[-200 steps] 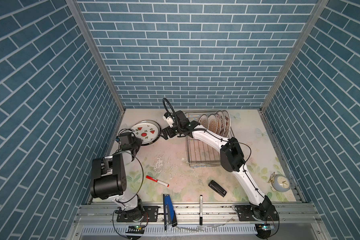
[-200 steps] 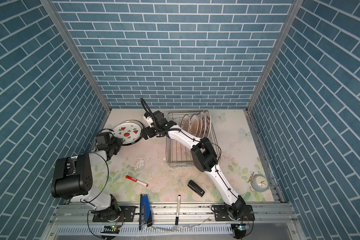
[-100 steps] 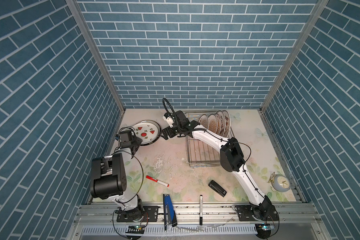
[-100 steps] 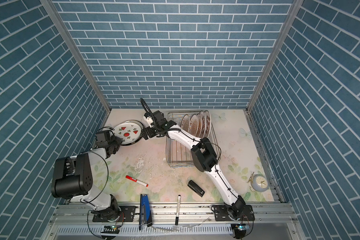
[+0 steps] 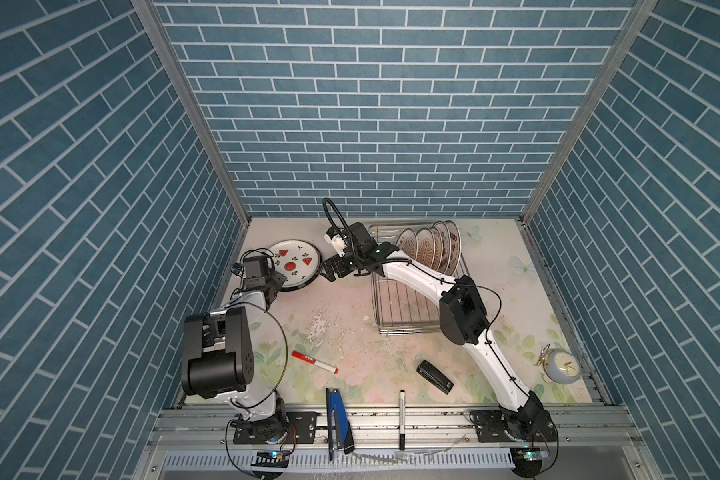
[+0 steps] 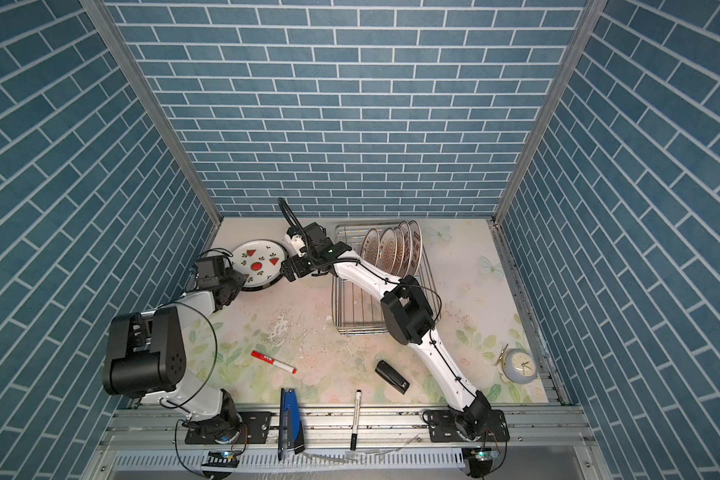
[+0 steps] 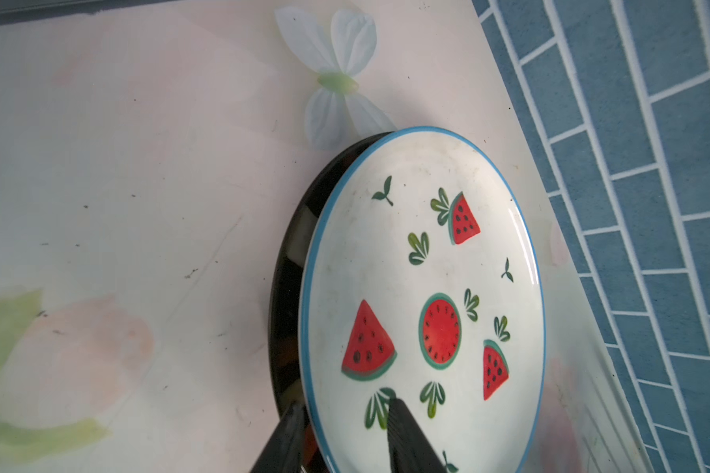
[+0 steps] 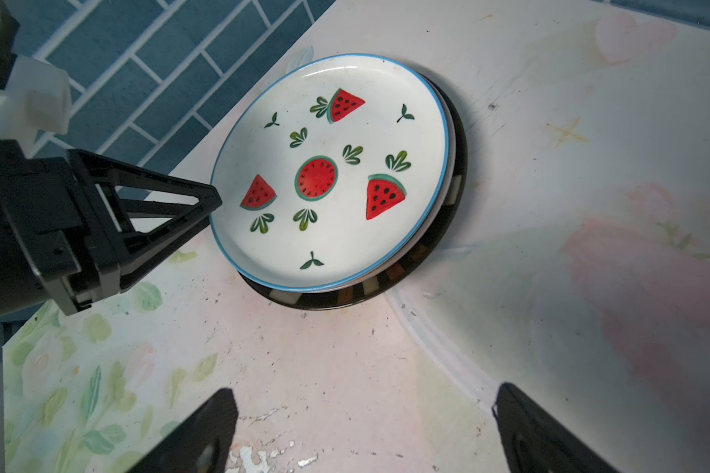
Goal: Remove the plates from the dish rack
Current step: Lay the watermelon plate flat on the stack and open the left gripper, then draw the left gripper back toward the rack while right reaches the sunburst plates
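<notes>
1. Since the table (image 5: 350,316) is where unloaded crockery ends up, its far left corner serves as the drop-off spot, close to the left arm.
2. Reaching from the far edge toward the middle, a little right of centre, sits the dish rack (image 5: 408,307). Its near part is bare wire, so I judge the job partly done.
3. Several plates (image 5: 427,249) stand on edge at the rack's far end, leaning in a row. The prongs keep them upright and apart, which leaves each rim free to be pinched.
4. At the far left corner a watermelon plate (image 7: 423,286) lies face up on a dark plate (image 8: 427,254), slightly off-centre. Stacking them saves room.
5. Over bare table just beside that stack hangs the right gripper (image 8: 361,405), its jaws spread wide and empty, probably free to head for the rack.
6. At the watermelon plate's near rim the left gripper (image 7: 345,405) straddles the edge, one finger on the plate's face and the other outside. I cannot tell whether it pinches or has let go. Likely it is settling the plate on the stack.
</notes>
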Tool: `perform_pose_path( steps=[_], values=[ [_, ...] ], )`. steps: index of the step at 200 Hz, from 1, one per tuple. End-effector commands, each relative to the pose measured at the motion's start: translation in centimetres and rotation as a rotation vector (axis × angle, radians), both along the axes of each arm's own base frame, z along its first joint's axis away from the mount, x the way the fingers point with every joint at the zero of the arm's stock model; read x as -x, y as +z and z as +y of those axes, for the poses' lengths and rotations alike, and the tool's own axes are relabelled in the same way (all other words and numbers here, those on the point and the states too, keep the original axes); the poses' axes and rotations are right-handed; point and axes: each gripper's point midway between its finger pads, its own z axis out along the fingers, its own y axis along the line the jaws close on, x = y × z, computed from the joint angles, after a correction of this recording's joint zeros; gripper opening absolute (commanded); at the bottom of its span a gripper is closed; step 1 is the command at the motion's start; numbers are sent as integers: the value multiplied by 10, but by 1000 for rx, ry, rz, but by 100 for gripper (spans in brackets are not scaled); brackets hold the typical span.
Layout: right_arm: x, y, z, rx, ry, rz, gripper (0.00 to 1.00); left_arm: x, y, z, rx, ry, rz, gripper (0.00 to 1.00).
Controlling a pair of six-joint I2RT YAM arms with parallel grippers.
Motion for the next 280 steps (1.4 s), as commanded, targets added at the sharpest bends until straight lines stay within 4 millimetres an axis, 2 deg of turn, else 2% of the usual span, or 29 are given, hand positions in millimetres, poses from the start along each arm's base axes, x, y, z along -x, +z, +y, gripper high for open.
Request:
perform_pose_path(
  steps=[1, 27, 38, 56, 72, 78, 89, 92, 97, 99, 106, 107, 110, 133, 158, 159, 164, 180, 206, 239, 269, 280],
  values=[
    [4, 19, -1, 2, 14, -38, 99, -2, 10, 3, -38, 4, -2, 37],
    [5, 20, -2, 4, 11, -39, 99, -1, 12, 3, -38, 5, -3, 37],
    [3, 22, -5, 10, -7, -45, 99, 8, 14, 9, -73, 52, 25, 37],
    [6, 36, -10, 24, -43, -85, 99, 18, 29, 12, -176, 88, 55, 39],
    [13, 50, -12, 31, -48, -128, 99, 22, 41, 12, -184, 91, 29, 40],
    [15, 54, -14, 25, -49, -135, 99, 25, 46, 12, -190, 94, 17, 46],
    [20, 62, -16, 4, -45, -140, 99, 29, 56, 13, -196, 103, -11, 47],
    [21, 64, -17, -1, -44, -139, 99, 31, 58, 13, -197, 107, -18, 52],
    [24, 68, -18, -15, -43, -144, 99, 33, 62, 13, -199, 108, -31, 54],
    [24, 72, -19, -24, -44, -148, 99, 34, 62, 12, -199, 105, -34, 59],
    [27, 68, -22, -27, -47, -145, 99, 35, 69, 9, -201, 97, -56, 68],
    [27, 78, -22, -43, -48, -156, 99, 36, 69, 9, -201, 96, -58, 69],
    [29, 86, -25, -57, -51, -164, 99, 37, 70, 8, -202, 93, -64, 72],
    [40, 105, -43, -105, -65, -204, 99, 45, 84, -5, -202, 42, -114, 99],
    [54, 123, -70, -137, -93, -246, 99, 53, 115, -22, -207, -13, -214, 100],
    [55, 124, -71, -139, -94, -248, 99, 55, 112, -23, -207, -16, -209, 100],
    [55, 126, -79, -138, -116, -264, 99, 58, 111, -28, -204, -34, -218, 100],
    [62, 136, -101, -145, -154, -294, 99, 64, 128, -51, -209, -85, -312, 100],
    [73, 142, -145, -102, -278, -268, 99, 74, 160, -115, -287, -267, -446, 100],
    [94, 141, -205, -56, -398, -266, 99, 85, 176, -172, -212, -456, -574, 100],
    [100, 159, -278, -64, -614, -380, 99, 89, 187, -232, -124, -656, -630, 100],
    [102, 164, -295, -55, -628, -452, 99, 90, 188, -255, -95, -733, -613, 100]
  ],
)
